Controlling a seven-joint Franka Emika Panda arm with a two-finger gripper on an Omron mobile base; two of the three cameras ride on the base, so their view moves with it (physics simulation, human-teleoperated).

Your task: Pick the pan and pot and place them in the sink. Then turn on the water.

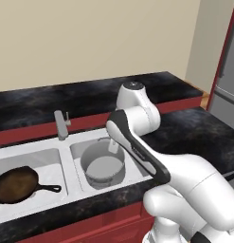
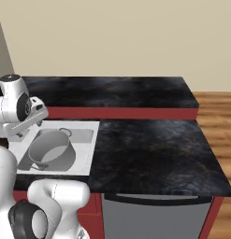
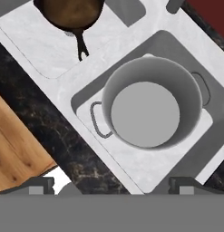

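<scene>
The white double sink [image 1: 66,163] holds both cookware items. The dark-brown pan [image 1: 16,184] lies flat in the left basin, its black handle pointing right toward the divider. The grey pot [image 1: 103,163] stands upright in the right basin, showing its two loop handles, and also appears in the right base view as the pot [image 2: 51,149]. From the hand view I look straight down into the pot [image 3: 149,108], with the pan [image 3: 72,11] at the top edge. My gripper [image 3: 114,185] hangs above the pot, open, with nothing between its fingers.
A grey faucet [image 1: 60,124] stands behind the divider between the basins. Black stone counter [image 2: 149,149] stretches to the right of the sink, with a raised back ledge [image 1: 80,97] behind. Wood floor [image 2: 220,116] and a steel fridge [image 1: 227,80] lie at the far right.
</scene>
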